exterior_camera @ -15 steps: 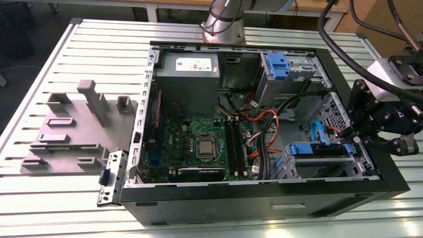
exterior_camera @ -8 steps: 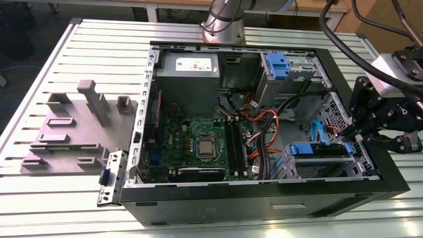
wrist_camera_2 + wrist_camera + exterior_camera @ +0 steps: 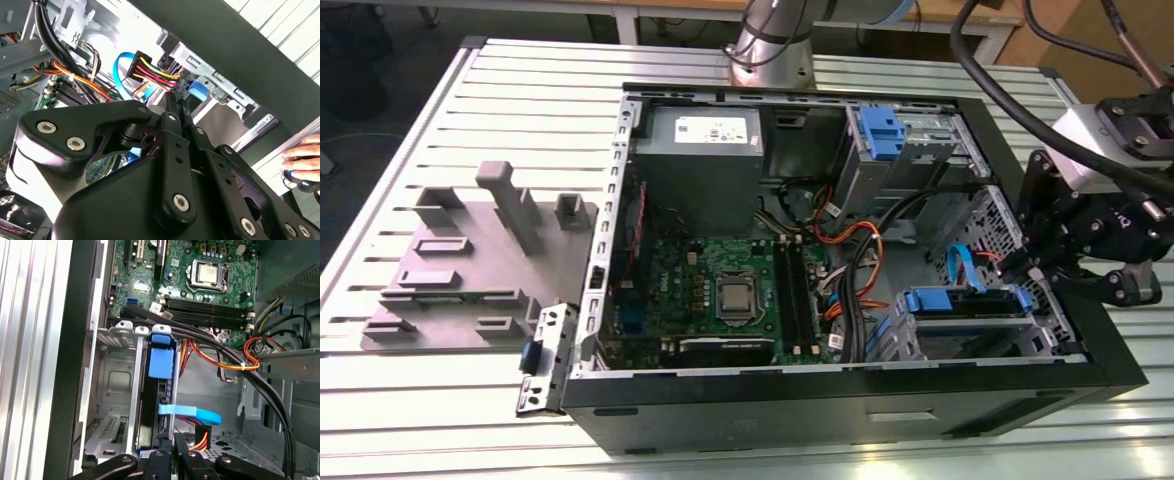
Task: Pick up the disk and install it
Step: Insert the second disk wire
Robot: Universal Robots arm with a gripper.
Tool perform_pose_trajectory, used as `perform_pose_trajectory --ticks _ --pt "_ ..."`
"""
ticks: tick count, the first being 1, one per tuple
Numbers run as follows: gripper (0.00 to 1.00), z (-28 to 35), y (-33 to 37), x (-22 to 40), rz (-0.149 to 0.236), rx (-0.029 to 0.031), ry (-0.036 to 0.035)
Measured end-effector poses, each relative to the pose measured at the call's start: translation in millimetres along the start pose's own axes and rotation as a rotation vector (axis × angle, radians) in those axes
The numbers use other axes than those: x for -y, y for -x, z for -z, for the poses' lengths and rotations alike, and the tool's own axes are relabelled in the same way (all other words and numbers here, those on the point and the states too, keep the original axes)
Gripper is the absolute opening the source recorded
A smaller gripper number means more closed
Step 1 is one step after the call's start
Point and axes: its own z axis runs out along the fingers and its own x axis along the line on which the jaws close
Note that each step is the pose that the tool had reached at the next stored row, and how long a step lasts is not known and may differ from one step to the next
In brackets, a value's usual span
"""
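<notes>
The disk (image 3: 958, 303) sits in the lower drive cage at the case's front corner, on the exterior view's right, with its blue carrier rails showing. In the first wrist view the disk (image 3: 161, 362) stands on edge in the metal cage (image 3: 117, 390), its blue tab on top. My gripper (image 3: 1017, 272) hangs at the case's side wall, just beside the cage. In both wrist views the black fingers (image 3: 176, 450) lie close together with their tips at the disk's connector end, next to a blue data cable (image 3: 192, 412) and a red-and-yellow power plug (image 3: 147, 67). My gripper (image 3: 175, 102) looks shut.
A grey power-supply box (image 3: 698, 150) and the green motherboard (image 3: 720, 290) fill the case. An upper cage with a blue latch (image 3: 881, 130) stands behind. Thick black cables (image 3: 250, 375) cross the bay. A grey fixture block (image 3: 467, 260) lies outside. A person's hand (image 3: 302, 157) rests nearby.
</notes>
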Motion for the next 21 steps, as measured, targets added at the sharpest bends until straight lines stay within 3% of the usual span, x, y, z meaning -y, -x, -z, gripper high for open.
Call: perform_pose_trajectory --ticks 5,9,21 --pt "0.16 -0.8 1.6 -12.6 0.001 -0.0008 -0.0144" --pt "0.16 -0.7 1.1 -14.4 -0.002 -0.0043 -0.0228" --pt "0.16 -0.4 -11.1 -15.9 -0.018 -0.0069 -0.0287"
